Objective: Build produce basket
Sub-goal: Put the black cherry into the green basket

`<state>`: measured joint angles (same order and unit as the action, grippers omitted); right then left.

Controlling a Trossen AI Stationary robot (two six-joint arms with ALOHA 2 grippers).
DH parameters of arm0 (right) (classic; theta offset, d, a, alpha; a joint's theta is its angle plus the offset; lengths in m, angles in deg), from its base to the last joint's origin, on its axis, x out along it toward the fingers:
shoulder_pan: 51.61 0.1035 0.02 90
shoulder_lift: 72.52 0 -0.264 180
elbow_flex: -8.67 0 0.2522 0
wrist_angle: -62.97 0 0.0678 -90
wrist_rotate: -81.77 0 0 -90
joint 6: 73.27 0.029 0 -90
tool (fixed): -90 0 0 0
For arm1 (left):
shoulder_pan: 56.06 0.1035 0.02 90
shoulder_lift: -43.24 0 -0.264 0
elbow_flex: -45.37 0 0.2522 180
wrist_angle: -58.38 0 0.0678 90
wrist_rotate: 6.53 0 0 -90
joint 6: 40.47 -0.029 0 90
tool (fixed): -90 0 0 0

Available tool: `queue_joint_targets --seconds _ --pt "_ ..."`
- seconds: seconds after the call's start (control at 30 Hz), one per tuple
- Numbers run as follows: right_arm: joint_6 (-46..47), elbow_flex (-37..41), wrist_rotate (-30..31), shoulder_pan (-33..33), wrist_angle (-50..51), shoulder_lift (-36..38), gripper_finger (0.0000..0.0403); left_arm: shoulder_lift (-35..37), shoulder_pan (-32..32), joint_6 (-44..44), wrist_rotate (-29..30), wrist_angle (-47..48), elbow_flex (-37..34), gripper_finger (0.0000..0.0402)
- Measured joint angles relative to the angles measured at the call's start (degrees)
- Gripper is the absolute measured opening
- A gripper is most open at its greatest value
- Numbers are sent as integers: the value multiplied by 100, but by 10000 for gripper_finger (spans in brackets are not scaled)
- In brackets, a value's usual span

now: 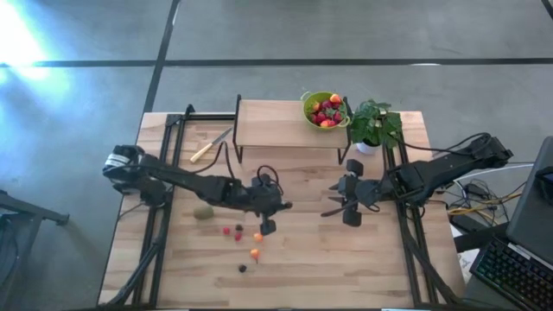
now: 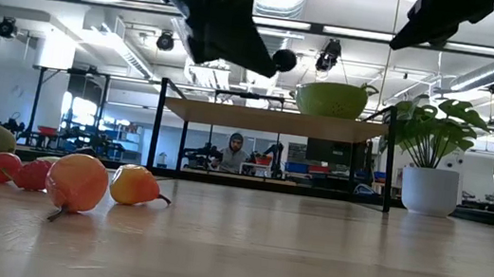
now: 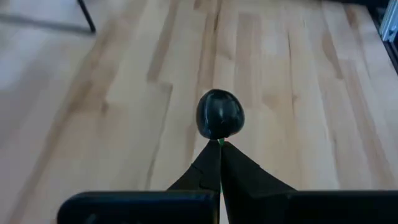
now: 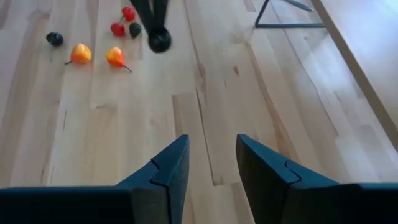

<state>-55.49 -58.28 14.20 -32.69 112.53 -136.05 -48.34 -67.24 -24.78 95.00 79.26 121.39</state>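
- Left gripper (image 1: pixel 267 226) has its jaws pinched fully together on the thin green stem of a dark purple fruit (image 3: pixel 219 114), which sticks out just past the fingertips, clear of the worktop (image 1: pixel 328 268).
- Lime-green produce basket (image 1: pixel 325 110) sits on the raised wooden shelf (image 1: pixel 276 123), well away from those jaws: across the worktop, toward the right arm's side and beside the potted plant (image 1: pixel 373 125). By my judgement the coming move turns on that one line, since the held fruit must go to the right gripper before the left one lets it go.
- Right gripper (image 4: pixel 211 165) hangs over bare wood with its jaws parted and nothing between them. It is the nearer arm to the basket, though well apart from the loose fruit.
- Loose fruit lies close below and beside the left jaws, so that arm is the nearer one for picking.
- Count on the worktop, from the high view: two red berries (image 1: pixel 232 231), two orange fruits (image 1: pixel 256 244), two dark berries (image 1: pixel 242 268), and one brownish-green oval kiwi (image 1: pixel 203 212). I cannot tell the kiwi's long axis with any certainty.
- Basket already holds a heap of red and orange fruit, too crowded to count.
- One yellow-handled knife (image 1: pixel 210 147) lies far behind the left jaws, near the shelf's leg.
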Motion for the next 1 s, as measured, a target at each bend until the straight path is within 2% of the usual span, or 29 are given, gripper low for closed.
queue_joint_targets --seconds 0.33,0.5,0.73,1.0 --pt "-160 20 -56 20 -532 -343 166 -665 249 -1339 -193 -1282 69 1" --pt "-149 20 -59 26 -700 -588 198 -774 389 -1554 -302 -1406 330 1" --pt "-256 20 -57 26 -821 -893 241 -1032 417 -1929 -321 -2203 343 1" --pt "-347 20 -59 33 -1082 -1046 277 -1138 444 -1931 -326 -2357 345 1"
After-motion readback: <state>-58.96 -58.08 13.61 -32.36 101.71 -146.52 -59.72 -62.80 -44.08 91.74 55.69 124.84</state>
